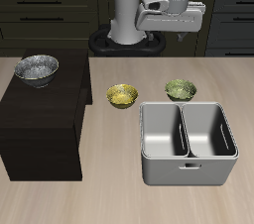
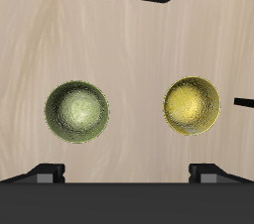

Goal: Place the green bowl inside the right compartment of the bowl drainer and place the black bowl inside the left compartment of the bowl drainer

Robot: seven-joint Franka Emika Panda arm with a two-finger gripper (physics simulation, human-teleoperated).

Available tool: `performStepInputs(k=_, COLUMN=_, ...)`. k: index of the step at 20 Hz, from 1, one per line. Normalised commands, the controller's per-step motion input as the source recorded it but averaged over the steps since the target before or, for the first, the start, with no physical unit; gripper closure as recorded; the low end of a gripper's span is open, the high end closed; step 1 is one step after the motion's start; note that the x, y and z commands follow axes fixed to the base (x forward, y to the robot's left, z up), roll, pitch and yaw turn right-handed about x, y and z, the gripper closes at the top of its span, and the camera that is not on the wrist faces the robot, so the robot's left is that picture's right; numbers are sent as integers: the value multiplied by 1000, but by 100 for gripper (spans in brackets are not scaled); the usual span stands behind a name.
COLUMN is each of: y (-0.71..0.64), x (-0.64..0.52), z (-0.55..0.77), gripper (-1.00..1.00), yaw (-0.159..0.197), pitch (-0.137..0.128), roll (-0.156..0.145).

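Note:
The green bowl [image 1: 181, 90] [image 2: 76, 111] stands upright on the table just behind the bowl drainer [image 1: 187, 159], a grey two-compartment tub with nothing in either side. The black bowl [image 1: 36, 68], silvery and speckled, rests on top of a dark box. My gripper [image 1: 171, 30] [image 2: 127, 173] hangs high above the table, behind the green bowl, open with nothing between its fingers [image 2: 45, 173]. In the wrist view both small bowls lie beneath it.
A yellow bowl [image 1: 122, 95] [image 2: 192, 104] sits beside the green one, toward the dark box [image 1: 40, 119], which is a tall block beside the drainer. Dark cabinets line the back.

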Motion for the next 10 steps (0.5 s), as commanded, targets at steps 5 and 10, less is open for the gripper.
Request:
performStepInputs(k=5, y=120, x=-13, z=23, gripper=-100, yaw=-26, pitch=0, roll=42)
performStepInputs(k=10, y=93, x=-12, z=51, gripper=-100, yaw=-9, pitch=-45, roll=25)
